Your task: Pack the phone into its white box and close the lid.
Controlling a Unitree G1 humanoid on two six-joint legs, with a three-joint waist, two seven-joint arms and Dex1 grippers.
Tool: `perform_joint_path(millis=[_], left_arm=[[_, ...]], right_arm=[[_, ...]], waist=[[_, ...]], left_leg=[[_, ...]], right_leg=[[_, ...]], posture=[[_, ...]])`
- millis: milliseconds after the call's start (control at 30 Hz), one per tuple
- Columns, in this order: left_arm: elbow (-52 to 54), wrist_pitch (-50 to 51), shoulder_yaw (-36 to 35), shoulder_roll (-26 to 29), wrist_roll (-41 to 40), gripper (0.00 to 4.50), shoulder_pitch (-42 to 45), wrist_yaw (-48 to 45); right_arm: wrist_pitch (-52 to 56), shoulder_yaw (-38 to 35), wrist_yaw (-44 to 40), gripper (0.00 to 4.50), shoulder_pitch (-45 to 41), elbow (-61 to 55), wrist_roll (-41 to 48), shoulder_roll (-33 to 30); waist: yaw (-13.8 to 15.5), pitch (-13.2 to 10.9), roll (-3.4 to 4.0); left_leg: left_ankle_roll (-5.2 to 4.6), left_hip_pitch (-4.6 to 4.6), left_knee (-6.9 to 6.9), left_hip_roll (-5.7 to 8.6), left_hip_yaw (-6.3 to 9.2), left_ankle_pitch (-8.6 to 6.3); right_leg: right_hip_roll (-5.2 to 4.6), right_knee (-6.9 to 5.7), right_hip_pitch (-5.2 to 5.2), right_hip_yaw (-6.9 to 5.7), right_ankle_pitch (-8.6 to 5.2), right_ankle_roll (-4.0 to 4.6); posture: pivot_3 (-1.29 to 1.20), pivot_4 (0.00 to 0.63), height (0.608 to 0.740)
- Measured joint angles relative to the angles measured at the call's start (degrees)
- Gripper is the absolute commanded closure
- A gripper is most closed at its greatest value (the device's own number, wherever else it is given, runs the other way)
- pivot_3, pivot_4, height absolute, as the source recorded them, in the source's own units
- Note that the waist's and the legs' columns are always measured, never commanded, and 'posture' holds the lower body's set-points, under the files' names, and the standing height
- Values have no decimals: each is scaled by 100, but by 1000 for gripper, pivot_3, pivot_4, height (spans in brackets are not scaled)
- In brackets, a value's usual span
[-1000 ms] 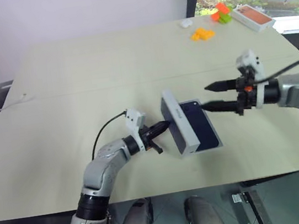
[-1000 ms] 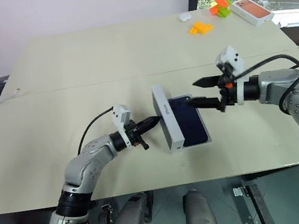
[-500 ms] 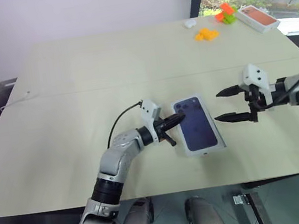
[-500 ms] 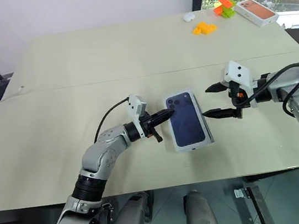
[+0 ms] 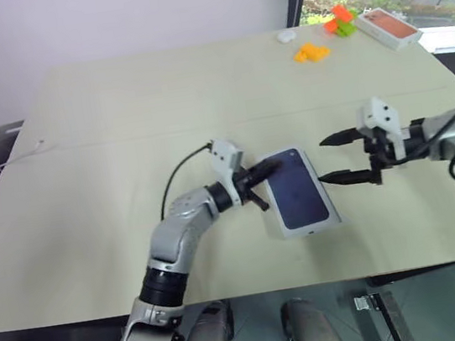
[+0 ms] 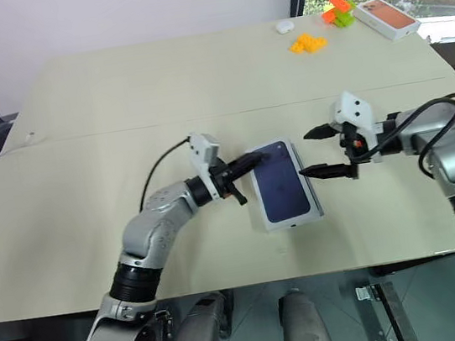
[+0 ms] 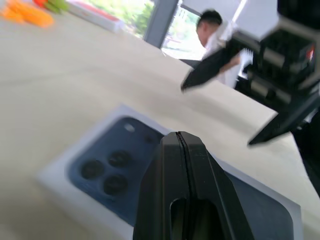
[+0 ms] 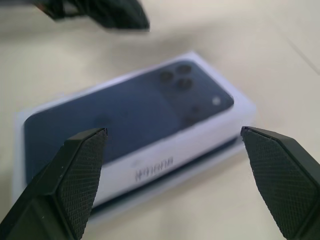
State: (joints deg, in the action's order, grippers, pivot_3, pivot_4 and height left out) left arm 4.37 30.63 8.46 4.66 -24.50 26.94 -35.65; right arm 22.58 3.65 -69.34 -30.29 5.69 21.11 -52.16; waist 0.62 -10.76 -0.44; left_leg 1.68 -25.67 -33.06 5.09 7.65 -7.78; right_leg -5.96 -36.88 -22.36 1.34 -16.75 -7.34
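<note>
Lid is seen seated over the white box on the table, with the closed left tool moving above it near one end; the right tool, jaws wide, is poised beside it.

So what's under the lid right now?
The lid lies picture side up on the table. A dark gap runs along its lower edge in the right wrist view, so it isn't fully down. Whatever sits beneath, box or phone, is covered.
</note>
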Motion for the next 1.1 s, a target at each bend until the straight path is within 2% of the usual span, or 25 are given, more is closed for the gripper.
perform_joint_path(millis=[33, 267, 300, 667, 833, 1100], left_arm=[[149, 55, -54, 106, -2, 4500, -71, 28], [634, 663, -126, 596, -153, 4500, -930, 201], [634, 705, -132, 604, -159, 4500, -957, 237], [77, 1062, 194, 302, -140, 4500, -684, 334], [-210, 1420, 225, 146, -205, 4500, -338, 308], [-453, 1446, 373, 137, -96, 4500, -219, 205]], right_arm=[[-39, 0, 81, 787, 28, 0, -33, 52], [-441, -57, 298, 4302, 97, 157, -287, 169], [-443, -65, 302, 4472, 107, 193, -293, 167], [-1679, 141, 167, 4472, 250, 732, -1349, -78], [-1774, 171, 157, 4472, 256, 758, -1425, -36], [-1924, 188, 157, 4472, 257, 816, -1539, 10]], waist=[[1, 0, 0], [6, 0, 0], [11, 0, -1], [-4, 0, 0], [-6, 0, 0], [-3, 0, 0]], left_leg=[[0, 2, -1, 0, 0, 0], [1, 14, -5, 1, 4, 1], [3, 14, -6, 1, 5, 2], [5, 21, -6, 0, -5, 3], [5, 21, -7, 0, -3, 4], [6, 21, -7, 1, -2, 4]], right_leg=[[0, -1, 2, 0, 0, 0], [-1, -12, 8, 8, -6, 10], [0, -14, 7, 7, -9, 19], [1, -19, 10, 8, -9, 18], [1, -20, 11, 8, -8, 16], [1, -20, 11, 8, -2, 4]], posture=[[0, 150, 740], [0, 150, 740], [0, 150, 740], [0, 150, 740], [0, 150, 740], [0, 150, 740]])
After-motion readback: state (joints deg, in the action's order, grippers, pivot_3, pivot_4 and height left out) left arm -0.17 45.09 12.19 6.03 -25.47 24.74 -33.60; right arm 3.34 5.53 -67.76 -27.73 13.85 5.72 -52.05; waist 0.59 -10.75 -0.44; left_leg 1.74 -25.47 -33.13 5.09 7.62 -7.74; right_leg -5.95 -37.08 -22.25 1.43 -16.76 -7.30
